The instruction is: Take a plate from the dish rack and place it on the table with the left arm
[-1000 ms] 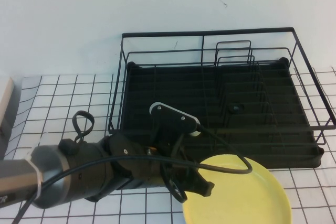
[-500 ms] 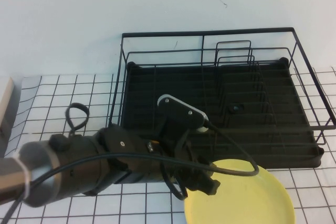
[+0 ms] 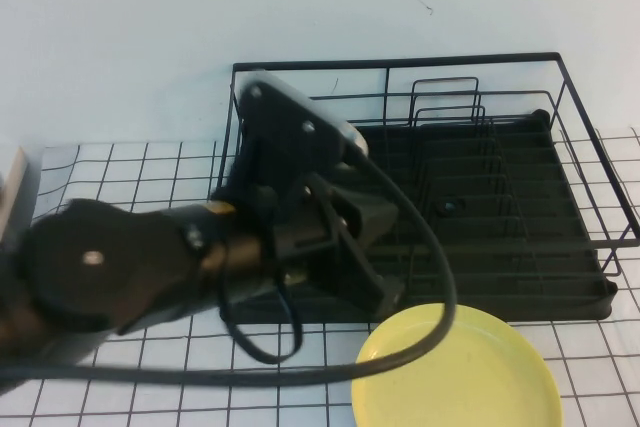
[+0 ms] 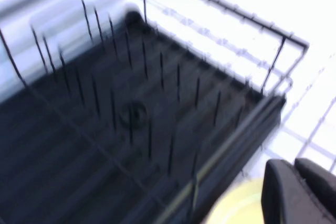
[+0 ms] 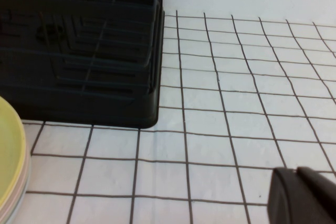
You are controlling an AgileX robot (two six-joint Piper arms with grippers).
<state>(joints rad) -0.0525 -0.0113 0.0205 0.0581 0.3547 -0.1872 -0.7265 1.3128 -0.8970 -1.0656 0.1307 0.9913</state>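
The yellow plate [image 3: 455,372] lies flat on a stack of plates on the gridded white table [image 3: 130,177], just in front of the black wire dish rack [image 3: 520,247]. My left gripper [image 3: 385,297] hangs above the rack's front edge, up and left of the plate, not touching it. In the left wrist view its fingers [image 4: 294,163] are pressed together with nothing between them, above the rack [image 4: 105,129] and a bit of the plate [image 4: 236,208]. My right gripper [image 5: 296,170] is shut and empty, low over the table [image 5: 220,129], right of the rack [image 5: 79,66]. The plate's edge [image 5: 8,150] shows there too.
The rack's upright dividers [image 3: 450,117] hold no plates. A pale box [image 3: 10,172] sits at the table's far left edge. A plain wall stands behind the rack. Open grid surface lies left of the rack and right of it.
My left arm has risen and drawn back from the plate's left edge, towards the rack's front. The plate stays flat on the stack of plates.
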